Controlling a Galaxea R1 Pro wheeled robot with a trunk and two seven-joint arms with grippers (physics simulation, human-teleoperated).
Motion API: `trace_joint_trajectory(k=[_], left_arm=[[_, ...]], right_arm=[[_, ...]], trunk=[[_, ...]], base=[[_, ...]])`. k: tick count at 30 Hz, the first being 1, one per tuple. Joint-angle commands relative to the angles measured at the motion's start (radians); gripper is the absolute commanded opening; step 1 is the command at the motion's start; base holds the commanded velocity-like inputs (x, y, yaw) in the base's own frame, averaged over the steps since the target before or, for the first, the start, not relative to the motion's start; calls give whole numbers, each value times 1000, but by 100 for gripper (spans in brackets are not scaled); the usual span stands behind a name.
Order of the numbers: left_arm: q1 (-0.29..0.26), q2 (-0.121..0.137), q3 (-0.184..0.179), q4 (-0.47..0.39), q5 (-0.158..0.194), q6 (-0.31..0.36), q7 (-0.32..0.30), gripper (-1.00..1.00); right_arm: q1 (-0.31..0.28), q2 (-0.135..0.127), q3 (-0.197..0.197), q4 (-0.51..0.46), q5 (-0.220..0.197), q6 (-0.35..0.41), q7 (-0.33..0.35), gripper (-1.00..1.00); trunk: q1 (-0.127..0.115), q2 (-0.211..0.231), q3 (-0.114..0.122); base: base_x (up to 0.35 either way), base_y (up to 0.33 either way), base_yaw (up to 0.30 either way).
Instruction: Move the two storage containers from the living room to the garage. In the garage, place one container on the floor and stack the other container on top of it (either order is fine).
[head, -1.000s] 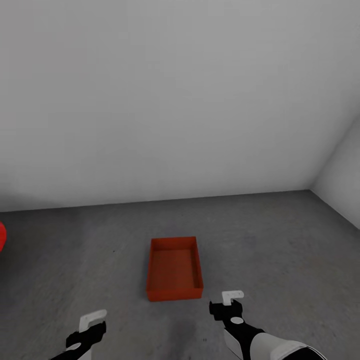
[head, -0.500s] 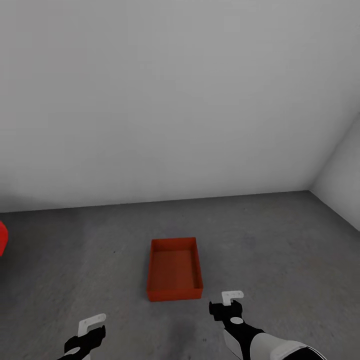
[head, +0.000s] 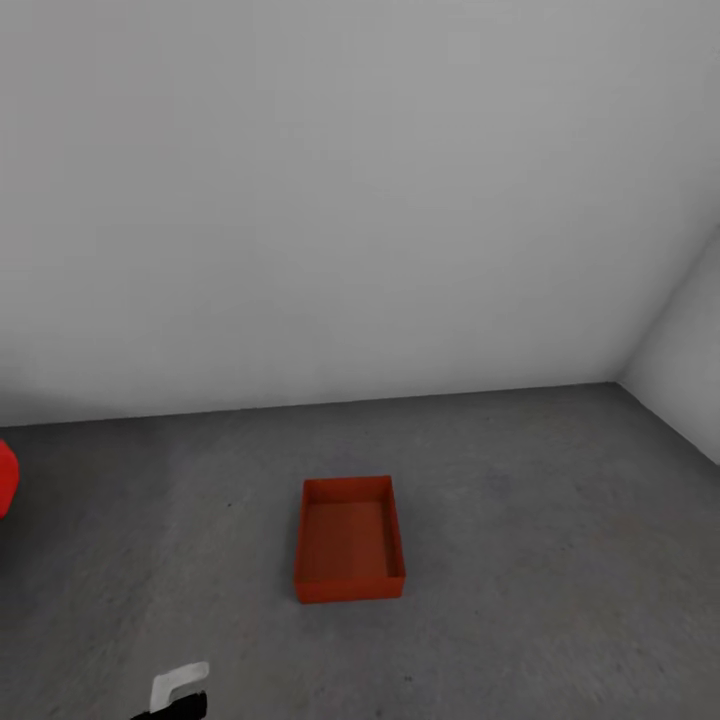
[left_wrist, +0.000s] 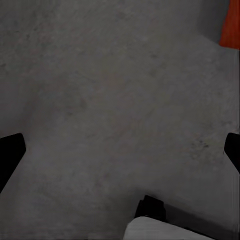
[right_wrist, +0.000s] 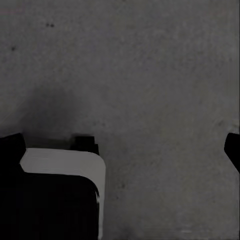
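Orange-red storage container (head: 349, 540) alone on grey floor (head: 560, 520)

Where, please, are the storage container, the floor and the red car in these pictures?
storage container (head: 349, 540): head view, on its inner bottom.
floor (head: 560, 520): head view, on a bare grey patch to the container's right.
red car (head: 5, 478): head view, on the red sliver at the picture's edge.

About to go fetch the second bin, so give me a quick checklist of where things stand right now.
1. First storage container on the garage floor: ok, upright, open side up.
2. Container empty inside: ok.
3. Second container stacked on it: not ok, not yet done.
4. Left hand free: ok, fingers spread, only floor between them.
5. Right hand free: ok, open over bare floor.
6. Red car apart from the container: ok, at the head view's far left edge.
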Motion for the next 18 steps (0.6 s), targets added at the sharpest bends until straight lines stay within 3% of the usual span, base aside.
trace_joint_trajectory(k=[1, 6, 18], left_arm=[[2, 0, 2, 1, 2, 9, 0, 100], [20, -2, 2, 1, 2, 103, -6, 100], [108, -37, 2, 2, 1, 133, -11, 100]], right_arm=[[11, 1, 10, 3, -9, -6, 1, 100], [59, 10, 7, 4, -14, 14, 2, 100], [146, 18, 4, 3, -18, 30, 11, 100]], trunk=[[-4, 6, 2], [-11, 20, 9], [-11, 20, 20]], base=[[0, 0, 0], [0, 0, 0], [0, 0, 0]])
